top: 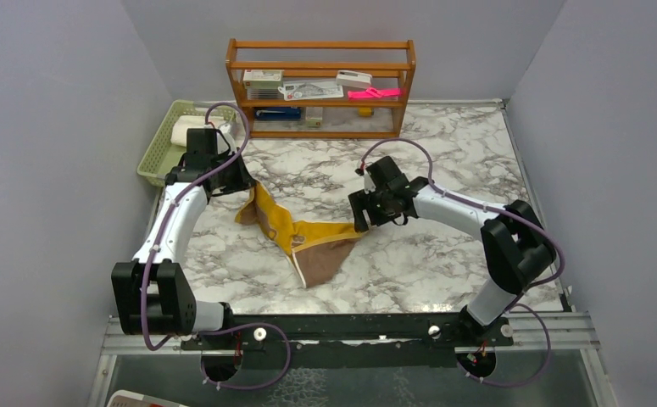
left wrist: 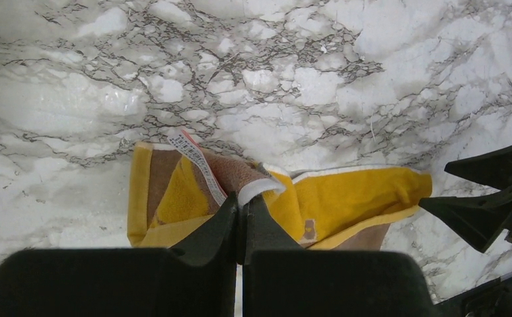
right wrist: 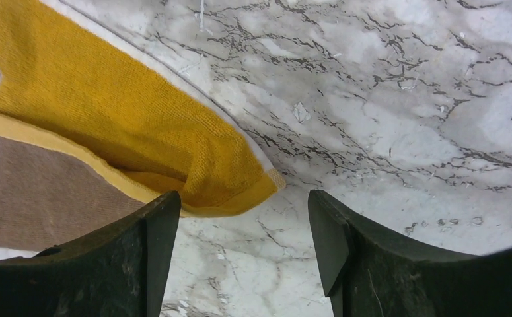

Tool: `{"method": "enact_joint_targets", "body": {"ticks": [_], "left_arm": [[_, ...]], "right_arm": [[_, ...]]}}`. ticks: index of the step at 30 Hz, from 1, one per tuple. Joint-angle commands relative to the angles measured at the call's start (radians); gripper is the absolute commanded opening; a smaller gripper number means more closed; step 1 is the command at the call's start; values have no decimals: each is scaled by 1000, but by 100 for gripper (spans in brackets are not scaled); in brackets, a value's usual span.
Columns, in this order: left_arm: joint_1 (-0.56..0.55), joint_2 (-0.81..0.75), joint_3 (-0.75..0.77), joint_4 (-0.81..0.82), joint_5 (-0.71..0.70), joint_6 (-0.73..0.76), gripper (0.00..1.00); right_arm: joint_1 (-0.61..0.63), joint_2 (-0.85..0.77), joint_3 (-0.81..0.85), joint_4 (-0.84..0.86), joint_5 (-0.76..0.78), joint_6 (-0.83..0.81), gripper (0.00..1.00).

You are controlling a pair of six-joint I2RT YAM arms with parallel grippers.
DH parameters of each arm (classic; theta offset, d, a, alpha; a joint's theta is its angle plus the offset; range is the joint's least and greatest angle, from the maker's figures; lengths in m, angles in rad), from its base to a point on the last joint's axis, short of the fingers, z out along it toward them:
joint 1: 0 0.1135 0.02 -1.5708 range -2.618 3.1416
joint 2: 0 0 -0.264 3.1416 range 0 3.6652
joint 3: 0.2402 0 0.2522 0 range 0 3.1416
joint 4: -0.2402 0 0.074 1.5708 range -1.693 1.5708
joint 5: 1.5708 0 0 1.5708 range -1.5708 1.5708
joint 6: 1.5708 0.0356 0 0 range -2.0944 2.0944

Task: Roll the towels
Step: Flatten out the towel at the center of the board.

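Crumpled brown-and-mustard towel [top: 308, 242] on the desk [top: 443, 153], left jaws pinching its ten o'clock end, right jaws spread by its three o'clock corner, shelf [top: 320, 65] at twelve.

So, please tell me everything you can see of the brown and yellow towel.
The brown and yellow towel is soft terry-like cloth: mustard-yellow patches, brown areas, a pale edge strip and a white label. It lies crumpled and partly folded on the marble table, not yet rolled. The left gripper is shut on one edge near the label. The right gripper stands open at the opposite yellow corner, not holding it.
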Motion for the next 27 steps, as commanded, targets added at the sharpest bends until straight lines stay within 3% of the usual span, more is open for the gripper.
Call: {"method": "enact_joint_targets", "body": {"ticks": [1, 5, 16, 25, 27], "left_arm": [[-4, 0, -17, 3, -27, 21, 0], [-4, 0, -21, 2, -26, 22, 0], [-3, -15, -26, -1, -30, 27, 0], [-3, -28, -29, -8, -37, 29, 0], [-3, -27, -29, -9, -39, 28, 0]], "right_arm": [[-18, 12, 12, 26, -70, 134, 69], [-19, 39, 4, 14, -110, 217, 60], [-25, 48, -71, 19, -106, 394, 62], [-41, -2, -121, 117, -67, 441, 52], [-63, 17, -119, 147, -85, 427, 41]]}}
